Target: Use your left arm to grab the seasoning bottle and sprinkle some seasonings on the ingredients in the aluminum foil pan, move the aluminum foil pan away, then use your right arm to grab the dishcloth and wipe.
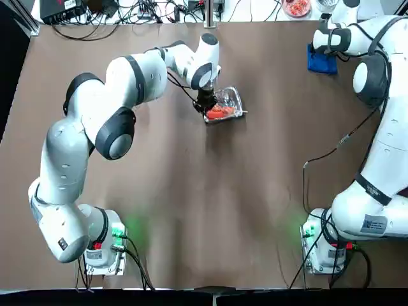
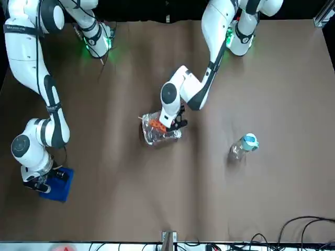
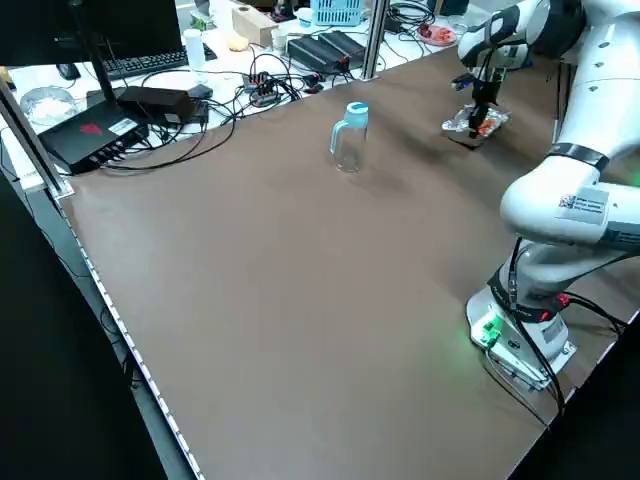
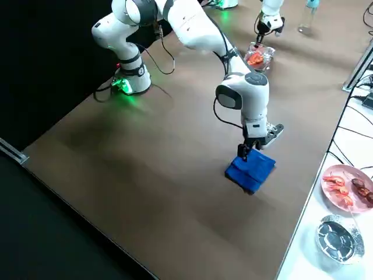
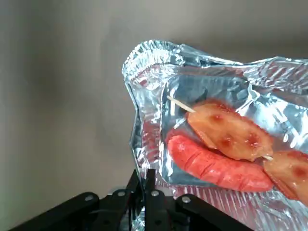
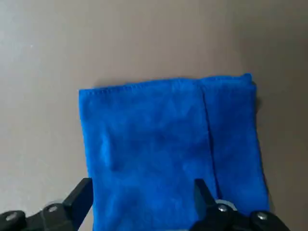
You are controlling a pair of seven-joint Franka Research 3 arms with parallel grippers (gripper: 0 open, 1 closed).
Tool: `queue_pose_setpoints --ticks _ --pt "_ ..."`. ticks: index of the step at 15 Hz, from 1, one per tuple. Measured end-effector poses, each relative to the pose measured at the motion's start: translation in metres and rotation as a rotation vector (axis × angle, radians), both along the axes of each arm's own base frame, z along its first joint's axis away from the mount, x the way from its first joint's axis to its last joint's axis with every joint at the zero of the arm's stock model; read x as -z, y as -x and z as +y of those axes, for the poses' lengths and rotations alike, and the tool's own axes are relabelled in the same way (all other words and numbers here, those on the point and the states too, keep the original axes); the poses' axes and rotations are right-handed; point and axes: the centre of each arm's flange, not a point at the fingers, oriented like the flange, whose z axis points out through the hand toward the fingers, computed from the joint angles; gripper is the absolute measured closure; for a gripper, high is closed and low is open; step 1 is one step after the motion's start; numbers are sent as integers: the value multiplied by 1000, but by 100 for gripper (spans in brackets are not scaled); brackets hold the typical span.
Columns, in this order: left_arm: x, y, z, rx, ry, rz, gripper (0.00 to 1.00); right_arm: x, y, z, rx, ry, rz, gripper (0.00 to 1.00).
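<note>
Nearest you, both arm bases sit at the robot's edge of the brown table (image 1: 191, 242), green lights glowing at each. Farther out, your left gripper (image 5: 143, 177) has its fingers pressed together on the wall of the aluminum foil pan (image 5: 147, 113), at a corner. You have the pan around mid-width of the table, ingredients (image 5: 219, 163) inside: one red scored sausage, plus orange-brown pieces on a wooden skewer. (Contact between pan and table: cannot tell.)

To the left of the pan, the seasoning bottle (image 3: 350, 137) stands upright and apart from both grippers, light-blue cap uppermost (the overhead camera misses it).

Farther out on the right, your right gripper (image 6: 143, 186) is at the dishcloth (image 6: 154, 149), fingers spread wide; one fingertip overlaps the blue fabric in view, the other is at its side edge. The cloth lies folded on the table.

Beyond the far edge, you have a pink plate of food (image 4: 327, 185) and a round foil bowl (image 4: 340, 239).
</note>
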Motion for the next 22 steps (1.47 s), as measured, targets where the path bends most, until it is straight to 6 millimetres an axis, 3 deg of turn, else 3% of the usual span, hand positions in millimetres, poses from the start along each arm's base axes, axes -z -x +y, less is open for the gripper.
queue_pose_setpoints --ticks 6,7,11,13,16,19,20,22 --pt "-11 62 -27 106 28 60 93 21 1 -1 -1 2 -15 12" --pt "-11 79 -25 139 22 81 93 26 1 -4 3 3 -26 16" --pt "-1 100 -8 197 -5 118 93 31 2 -7 8 3 -29 22" --pt "2 105 -3 206 -14 128 91 30 1 -6 9 2 -31 37" --pt "7 109 1 210 -23 137 66 30 1 -7 16 0 -33 49" --pt "6 109 1 209 -22 136 39 27 0 -13 30 -1 -39 76" --pt "3 107 0 203 -18 132 31 27 0 -13 32 -3 -39 76" --pt "-14 91 0 174 4 108 13 26 -1 -13 35 -5 -42 90"
